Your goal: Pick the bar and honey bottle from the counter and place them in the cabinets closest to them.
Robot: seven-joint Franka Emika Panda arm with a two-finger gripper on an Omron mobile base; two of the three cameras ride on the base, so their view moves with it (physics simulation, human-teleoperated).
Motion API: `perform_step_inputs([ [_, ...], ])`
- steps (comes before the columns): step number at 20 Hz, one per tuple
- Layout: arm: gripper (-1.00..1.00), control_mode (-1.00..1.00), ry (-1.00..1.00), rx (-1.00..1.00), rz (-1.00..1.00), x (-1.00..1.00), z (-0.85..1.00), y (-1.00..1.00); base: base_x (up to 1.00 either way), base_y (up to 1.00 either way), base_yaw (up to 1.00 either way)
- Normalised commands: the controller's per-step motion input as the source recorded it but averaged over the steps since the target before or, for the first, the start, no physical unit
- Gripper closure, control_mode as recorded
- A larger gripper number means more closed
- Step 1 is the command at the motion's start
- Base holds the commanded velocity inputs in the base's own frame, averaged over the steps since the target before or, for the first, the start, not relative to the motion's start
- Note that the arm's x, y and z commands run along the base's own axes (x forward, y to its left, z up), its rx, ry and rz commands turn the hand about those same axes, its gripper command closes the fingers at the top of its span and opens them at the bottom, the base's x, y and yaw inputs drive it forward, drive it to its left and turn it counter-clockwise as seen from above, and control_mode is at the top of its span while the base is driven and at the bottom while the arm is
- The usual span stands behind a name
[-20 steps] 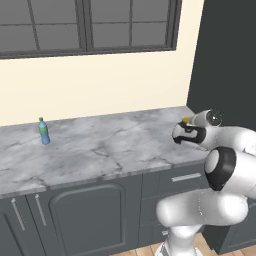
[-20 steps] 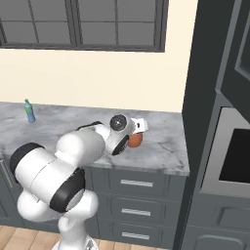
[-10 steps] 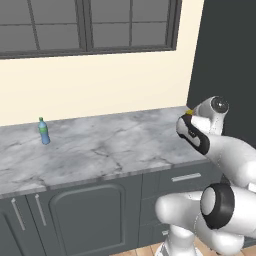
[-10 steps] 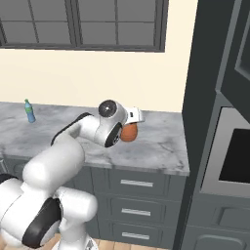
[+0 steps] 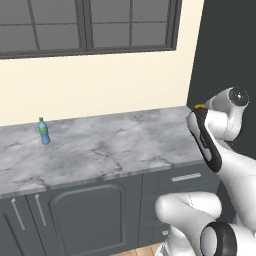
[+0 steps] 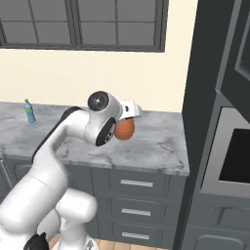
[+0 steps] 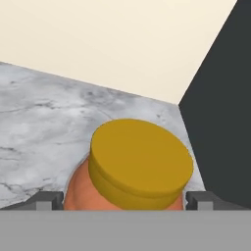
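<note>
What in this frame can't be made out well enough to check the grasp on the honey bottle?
- Honey bottle: hand view's bottom edge cuts off its lower body, so finger contact is unclear.
- Gripper: right base view, its housing and the honey bottle hide its fingers.
- Blue bottle: left base view, too small to read the label.
- Counter: arm hides its right end.

Glossy white arm (image 6: 58, 146) with dark joints

Rounded, bulbous white shells are joined by black bands at the joints; a grey circular cap with a small centre mark is seen on the wrist housing (image 6: 101, 101). A black strip is seen along one link (image 5: 205, 142). Two small dark grey finger tips (image 7: 46, 200) are carried by the gripper (image 7: 125, 203)
</note>
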Motion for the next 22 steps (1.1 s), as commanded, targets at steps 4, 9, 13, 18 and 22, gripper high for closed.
perform_step_inputs([
  [4,1.0,-1.0,-0.05,0.0,0.03,-0.73,0.51,0.02,0.0,0.0,0.0],
  [9,1.0,-1.0,-0.08,0.0,0.04,-0.79,0.49,0.01,0.0,0.0,0.0],
  [13,1.0,-1.0,-0.06,0.0,0.05,-0.8,0.51,0.02,0.0,0.0,0.0],
  [18,1.0,-1.0,-0.05,-0.01,0.05,-0.8,0.51,0.03,0.0,0.0,0.0],
  [22,1.0,-1.0,-0.02,-0.02,0.05,-0.69,0.42,0.06,0.0,0.0,0.0],
])
